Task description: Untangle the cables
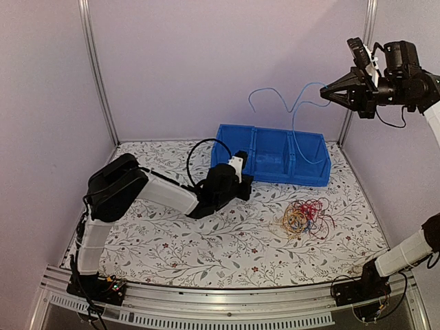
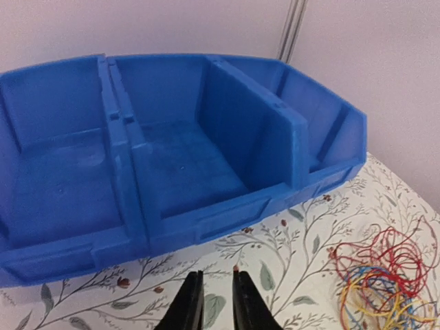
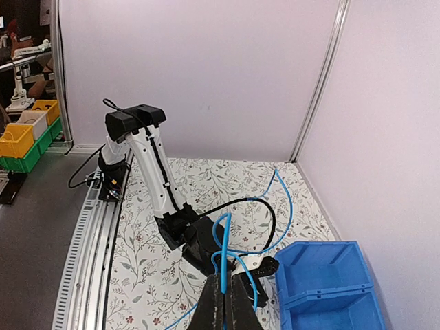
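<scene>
The cables [image 1: 306, 218] lie in a loose tangle of red, yellow-orange and blue loops on the flowered table, right of centre; they also show in the left wrist view [image 2: 385, 275]. My right gripper [image 1: 328, 93] is raised high at the upper right and shut on a single blue cable [image 1: 294, 110], which loops in the air and hangs down over the blue bin [image 1: 237, 165]. In the right wrist view the blue cable [image 3: 221, 237] runs up between the closed fingers of the right gripper [image 3: 225, 283]. My left gripper [image 1: 244, 180] moves low beside the bin's front wall, narrowly open and empty [image 2: 216, 278].
The blue bin [image 2: 206, 220] has three compartments and stands at the back of the table, close in front of the left gripper. Metal frame posts [image 1: 96, 69] and lilac walls close in the sides and back. The left arm's black cable [image 1: 196, 155] arcs above its wrist.
</scene>
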{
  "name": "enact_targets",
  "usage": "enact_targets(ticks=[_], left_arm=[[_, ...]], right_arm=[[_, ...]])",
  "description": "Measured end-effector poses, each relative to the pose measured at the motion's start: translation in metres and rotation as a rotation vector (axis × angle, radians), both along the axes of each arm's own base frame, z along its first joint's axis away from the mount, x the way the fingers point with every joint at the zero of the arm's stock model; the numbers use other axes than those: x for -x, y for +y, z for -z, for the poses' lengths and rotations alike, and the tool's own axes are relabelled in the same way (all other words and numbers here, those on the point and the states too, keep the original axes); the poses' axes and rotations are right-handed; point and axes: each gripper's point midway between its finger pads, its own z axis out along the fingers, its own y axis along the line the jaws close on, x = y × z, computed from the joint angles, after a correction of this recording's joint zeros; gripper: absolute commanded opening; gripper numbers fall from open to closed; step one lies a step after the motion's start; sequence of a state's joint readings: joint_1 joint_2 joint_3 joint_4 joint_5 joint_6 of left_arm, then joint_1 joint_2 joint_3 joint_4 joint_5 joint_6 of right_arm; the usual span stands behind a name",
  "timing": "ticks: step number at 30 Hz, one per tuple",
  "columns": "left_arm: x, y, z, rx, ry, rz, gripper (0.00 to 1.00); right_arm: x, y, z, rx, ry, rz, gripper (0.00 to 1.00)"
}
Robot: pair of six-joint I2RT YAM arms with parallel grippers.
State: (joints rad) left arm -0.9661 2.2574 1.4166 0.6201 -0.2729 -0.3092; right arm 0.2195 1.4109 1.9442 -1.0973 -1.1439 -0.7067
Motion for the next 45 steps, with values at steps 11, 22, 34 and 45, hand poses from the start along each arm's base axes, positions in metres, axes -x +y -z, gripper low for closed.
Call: enact_targets(ticks=[11, 22, 34, 45], left_arm=[[0.046, 0.094, 0.028, -0.1, 0.127, -0.067, 0.35], [0.079, 0.106, -0.012, -0.13, 0.139, -0.024, 0.39], [0.098, 0.111, -0.012, -0.198, 0.148, -0.002, 0.41], [0.112, 0.105, -0.005, -0.232, 0.161, 0.044, 0.44]], right_arm=[[-0.049, -0.003, 0.028, 0.014, 0.049, 0.183, 0.0], [-0.16, -0.055, 0.12, 0.113, 0.212, 0.612, 0.0], [-0.24, -0.097, 0.212, 0.217, 0.31, 0.809, 0.0], [-0.277, -0.11, 0.289, 0.341, 0.411, 0.87, 0.46]])
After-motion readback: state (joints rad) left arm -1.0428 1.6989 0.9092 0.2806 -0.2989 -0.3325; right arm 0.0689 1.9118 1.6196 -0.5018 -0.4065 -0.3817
